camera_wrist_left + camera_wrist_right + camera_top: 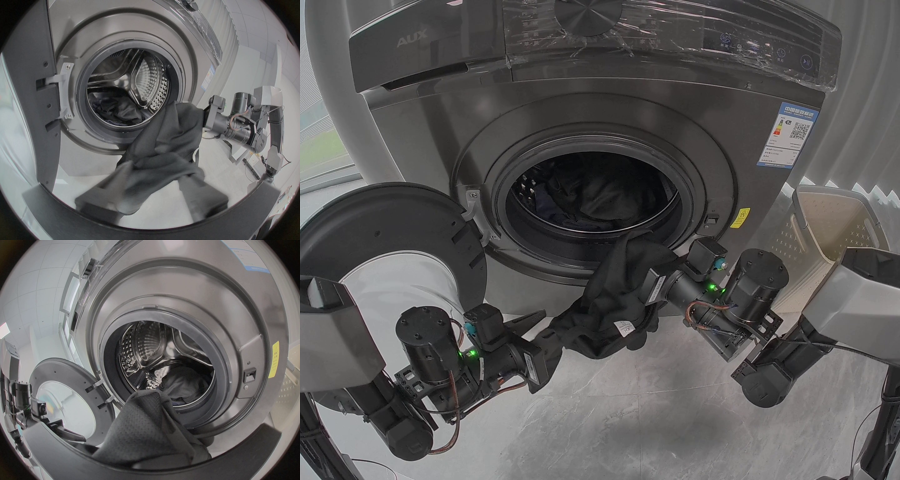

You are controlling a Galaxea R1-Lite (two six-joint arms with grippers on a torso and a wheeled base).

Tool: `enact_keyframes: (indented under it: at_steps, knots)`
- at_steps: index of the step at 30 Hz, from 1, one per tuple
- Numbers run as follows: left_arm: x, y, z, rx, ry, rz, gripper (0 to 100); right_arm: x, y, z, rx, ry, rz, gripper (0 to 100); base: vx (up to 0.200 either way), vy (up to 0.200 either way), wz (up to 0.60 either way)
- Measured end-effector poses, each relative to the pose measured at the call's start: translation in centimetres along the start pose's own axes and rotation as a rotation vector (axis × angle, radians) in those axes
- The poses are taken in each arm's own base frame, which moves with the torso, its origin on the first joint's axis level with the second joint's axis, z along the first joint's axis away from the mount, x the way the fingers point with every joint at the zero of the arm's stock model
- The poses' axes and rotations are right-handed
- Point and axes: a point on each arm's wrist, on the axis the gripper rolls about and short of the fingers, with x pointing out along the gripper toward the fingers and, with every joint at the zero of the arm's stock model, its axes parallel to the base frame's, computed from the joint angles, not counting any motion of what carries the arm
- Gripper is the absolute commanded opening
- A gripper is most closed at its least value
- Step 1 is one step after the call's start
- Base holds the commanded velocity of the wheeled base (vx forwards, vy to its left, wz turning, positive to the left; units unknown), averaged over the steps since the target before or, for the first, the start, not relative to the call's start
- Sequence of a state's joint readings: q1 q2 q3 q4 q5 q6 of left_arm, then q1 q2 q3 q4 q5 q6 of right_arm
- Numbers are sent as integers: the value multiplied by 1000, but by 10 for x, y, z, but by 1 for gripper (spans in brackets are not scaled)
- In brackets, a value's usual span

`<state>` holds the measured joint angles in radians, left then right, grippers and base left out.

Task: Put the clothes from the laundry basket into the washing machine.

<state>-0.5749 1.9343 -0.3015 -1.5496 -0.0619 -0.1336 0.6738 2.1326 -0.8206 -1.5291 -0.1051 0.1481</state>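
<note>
Right gripper (642, 289) is buried in the black fabric garment (606, 306) and grips it, fingers hidden! Left gripper (540, 347) stands wide, the cloth's low end draped between. Its white tag (624, 327) is unreadable. Just beyond, the grey front-loading washing machine (425, 137) wears a blue-white label (787, 134) and a yellow sticker (740, 217), with dark clothes (600, 194) inside. The cream plastic laundry basket (831, 231), right, is cut off.

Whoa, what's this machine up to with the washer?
A two-armed robot is loading laundry. Its right tool grips a black fabric garment at the open mouth of the grey front-loading washing machine; the left tool is at the cloth's sagging lower end. Dark clothes already lie in the drum. A beige perforated plastic laundry basket stands on the right.
</note>
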Motion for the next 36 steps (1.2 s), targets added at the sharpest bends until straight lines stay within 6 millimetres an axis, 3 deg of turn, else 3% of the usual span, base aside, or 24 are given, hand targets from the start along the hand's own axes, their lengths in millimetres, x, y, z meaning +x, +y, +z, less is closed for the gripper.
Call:
enact_keyframes:
  at_steps: [15, 23, 27, 36]
  knots:
    - [-31, -19, -43, 43, 239, -91, 100, 1, 6, 13, 6, -41, 18, 0, 0, 0, 0]
    - [-31, -21, -48, 46, 260, -103, 100, -2, 10, 24, 11, -68, 31, 0, 0, 0, 0]
    - [-23, -23, -44, 44, 227, -107, 100, -3, 14, 25, 14, -68, 44, 0, 0, 0, 0]
    - [24, -30, -12, 29, 17, -130, 100, -7, 32, 22, 27, -54, 88, 0, 0, 0, 0]
